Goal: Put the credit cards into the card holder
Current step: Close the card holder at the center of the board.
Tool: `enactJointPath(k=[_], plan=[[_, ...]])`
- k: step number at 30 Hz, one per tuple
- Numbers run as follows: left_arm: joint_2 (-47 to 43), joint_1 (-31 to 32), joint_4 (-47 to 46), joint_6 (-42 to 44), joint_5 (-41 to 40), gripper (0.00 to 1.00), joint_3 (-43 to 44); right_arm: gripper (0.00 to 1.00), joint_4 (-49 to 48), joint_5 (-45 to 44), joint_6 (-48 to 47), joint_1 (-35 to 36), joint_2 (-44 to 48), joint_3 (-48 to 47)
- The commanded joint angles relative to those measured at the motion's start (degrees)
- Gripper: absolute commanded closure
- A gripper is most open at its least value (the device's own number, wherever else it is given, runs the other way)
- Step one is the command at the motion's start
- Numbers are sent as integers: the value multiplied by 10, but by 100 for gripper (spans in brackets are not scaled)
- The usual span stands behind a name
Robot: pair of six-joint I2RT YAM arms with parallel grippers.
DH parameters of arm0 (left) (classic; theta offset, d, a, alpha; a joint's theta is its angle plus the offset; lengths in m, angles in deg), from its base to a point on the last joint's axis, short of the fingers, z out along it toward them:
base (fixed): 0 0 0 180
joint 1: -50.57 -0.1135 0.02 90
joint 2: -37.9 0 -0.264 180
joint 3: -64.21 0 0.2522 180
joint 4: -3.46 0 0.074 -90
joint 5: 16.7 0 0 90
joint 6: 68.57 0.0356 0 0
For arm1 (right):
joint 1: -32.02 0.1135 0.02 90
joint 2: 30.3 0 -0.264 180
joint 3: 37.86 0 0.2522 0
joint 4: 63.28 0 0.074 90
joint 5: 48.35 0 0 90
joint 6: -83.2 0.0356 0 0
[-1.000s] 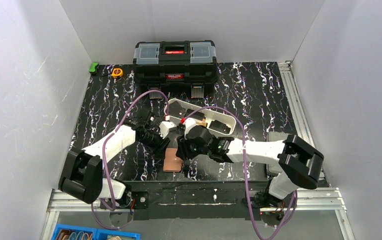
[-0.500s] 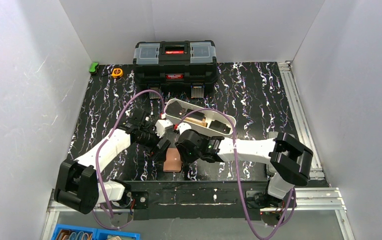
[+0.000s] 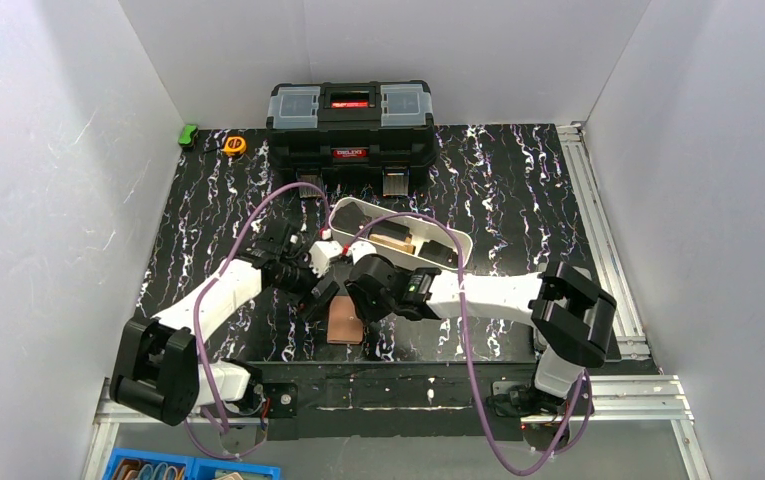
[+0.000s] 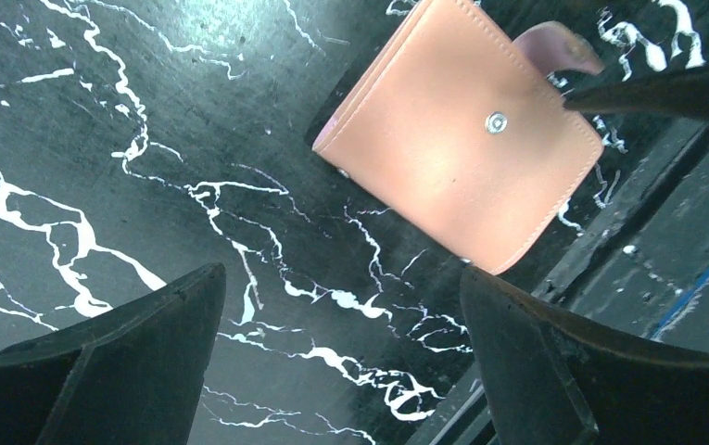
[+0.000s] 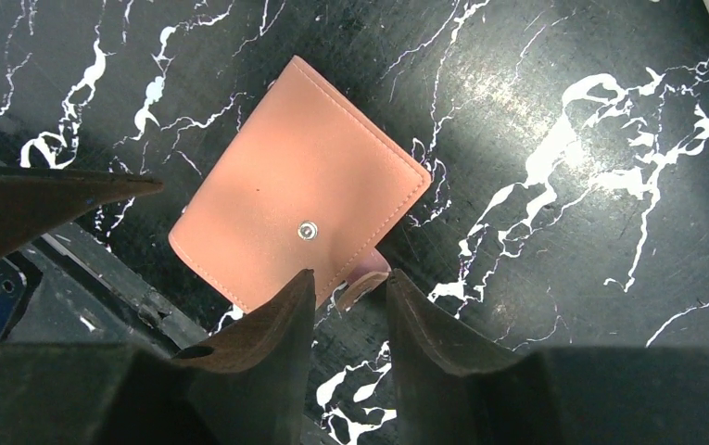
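Observation:
The card holder (image 3: 345, 325), a tan-pink wallet with a snap stud, lies closed and flat near the table's front edge. My left gripper (image 4: 341, 272) hangs wide open just left of it (image 3: 322, 294), with only bare table between its fingers; the card holder (image 4: 462, 158) sits beyond the tips. My right gripper (image 5: 350, 275) stands over the card holder (image 5: 295, 218) at its right edge (image 3: 360, 305). Its jaws are narrowly open, one on each side of the curled snap tab (image 5: 366, 278). No credit cards show plainly.
A long white tray (image 3: 466, 250) behind the grippers holds a tan thing and dark blocks. A black toolbox (image 3: 350, 125) stands at the back, with a yellow tape measure (image 3: 235, 145) and a green object (image 3: 189, 133) to its left. The metal front rail (image 3: 388, 372) runs just beyond the card holder.
My left gripper has opened wide and pulled back to the left. My right arm has shifted left over the card holder's tab, its jaws narrowing a little. The card holder has not moved.

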Motion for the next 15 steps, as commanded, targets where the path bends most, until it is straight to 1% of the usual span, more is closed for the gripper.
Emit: enactJointPath(k=[1, 4, 7, 9, 11, 13, 15], plan=[[-6, -4, -6, 74, 14, 3, -24, 58, 11, -4, -8, 3, -14, -33], [-23, -5, -11, 102, 47, 3, -36, 61, 20, -3, 1, 3, -19, -33], [-64, -7, -8, 147, 101, 2, -61, 67, 17, 0, 11, 3, -19, -25], [-118, -10, -11, 189, 144, 2, -82, 69, 13, -1, 15, 3, -19, -20], [-166, -13, -37, 208, 171, 2, -109, 71, 7, -7, 18, 2, -18, -18], [-202, -13, -56, 225, 183, 2, -135, 73, -2, -11, 20, 1, -16, -14], [-226, -13, -64, 231, 167, 2, -137, 75, -14, -13, 21, 0, -11, -6]])
